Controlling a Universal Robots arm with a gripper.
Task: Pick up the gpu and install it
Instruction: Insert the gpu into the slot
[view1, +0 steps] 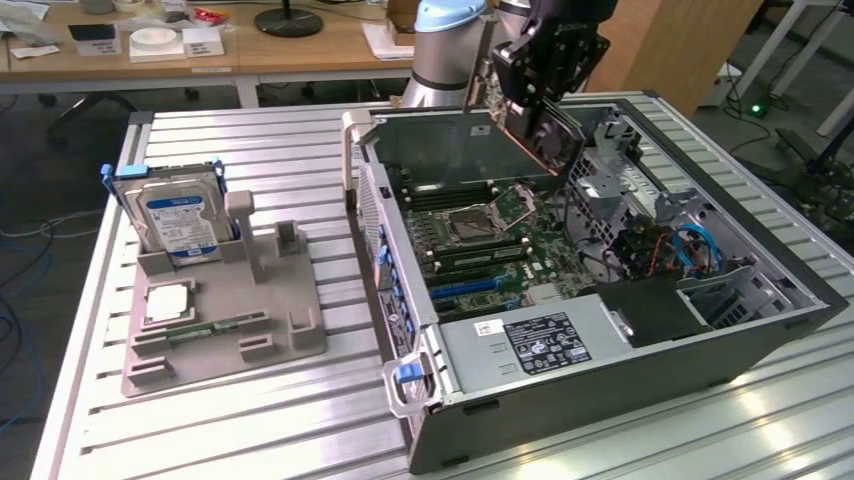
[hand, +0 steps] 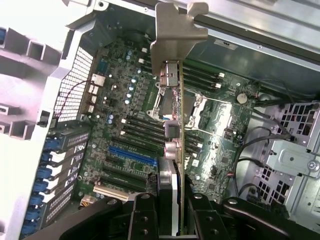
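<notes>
**A:** Entry one. Where is the gripper (view1: 537, 100)?

**B:** Over the far end of the open computer case (view1: 747, 330). The case lies on its side on the slatted aluminium table (view1: 267, 150).

**A:** Fingers?

**B:** Drawn in narrow. One black finger (hand: 142, 217) presses each flat face of the gpu (hand: 172, 130), so the card is clamped between them. The wrist view sees it edge-on.

**A:** Position of the gpu?

**B:** Off the table, held in the air above the motherboard (hand: 125, 125) inside the case. Its silver end bracket (hand: 175, 40) is at the end away from the gripper. The exterior view shows the card slanting up from the fingers toward the case's back wall.

**A:** Seated in a slot?

**B:** No. The long blue slot (hand: 132, 155) lies to one side of the card's edge, apart from it. I cannot tell whether the bracket's tip touches the case metal.

**A:** Other items?

**B:** On the exterior view's left, beside the case, is a grey fixture (view1: 267, 340). It holds a hard drive (view1: 174, 225) with a blue label, standing upright. A narrow green memory stick (view1: 214, 327) lies flat in the same fixture. The power supply (view1: 534, 345) sits in the near corner of the case.
</notes>
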